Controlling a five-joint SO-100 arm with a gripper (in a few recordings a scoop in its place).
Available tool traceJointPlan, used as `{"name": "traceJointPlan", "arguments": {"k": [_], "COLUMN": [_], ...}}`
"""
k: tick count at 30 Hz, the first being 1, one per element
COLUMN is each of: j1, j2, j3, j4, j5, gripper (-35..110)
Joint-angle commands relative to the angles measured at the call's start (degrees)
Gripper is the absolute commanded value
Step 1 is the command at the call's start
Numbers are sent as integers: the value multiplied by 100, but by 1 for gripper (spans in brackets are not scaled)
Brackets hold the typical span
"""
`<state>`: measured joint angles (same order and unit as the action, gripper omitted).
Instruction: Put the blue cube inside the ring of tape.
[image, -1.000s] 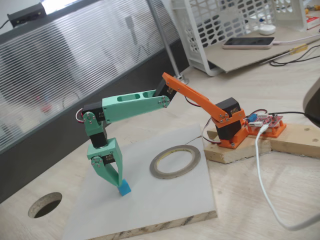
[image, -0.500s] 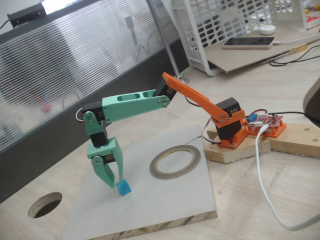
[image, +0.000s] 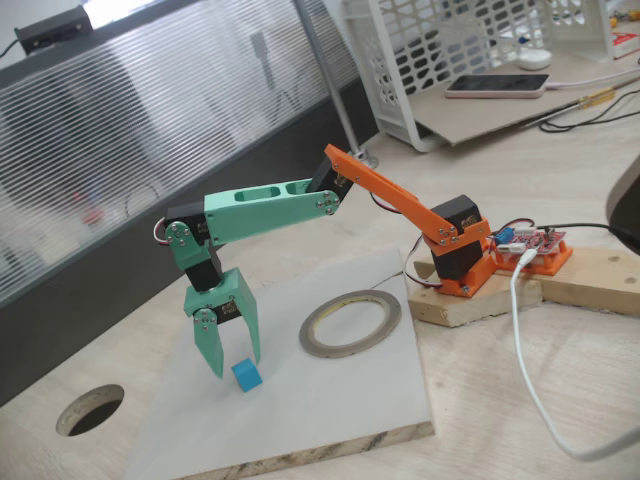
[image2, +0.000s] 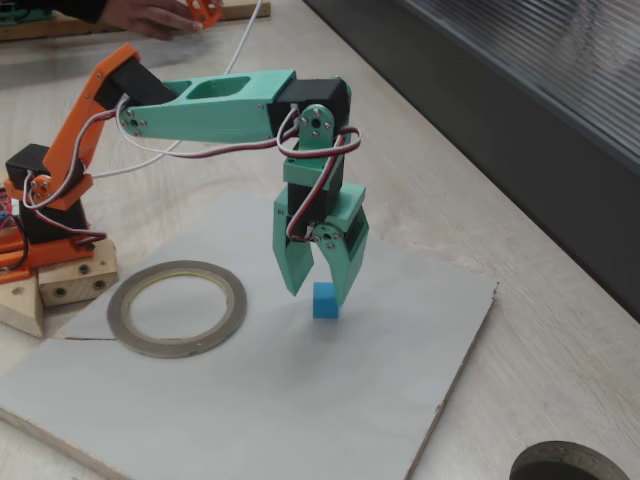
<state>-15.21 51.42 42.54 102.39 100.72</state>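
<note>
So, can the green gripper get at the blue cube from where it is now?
Probably yes. The gripper hangs open right above the blue cube, which sits alone on the white board, apart from the ring of tape; nothing blocks it.

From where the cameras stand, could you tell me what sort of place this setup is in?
Probably a hobby or lab workbench: wooden tabletop with a round cable hole, a bare circuit board with trailing cables, and a white plastic crate with a phone beside it.
</note>
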Motion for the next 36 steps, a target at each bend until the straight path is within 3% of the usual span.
{"name": "traceJointPlan", "arguments": {"k": [1,36], "j1": [-70,-70], "j2": [193,193], "j3": [-97,-105], "j4": [149,70], "j5": [44,35], "gripper": [38,38]}}
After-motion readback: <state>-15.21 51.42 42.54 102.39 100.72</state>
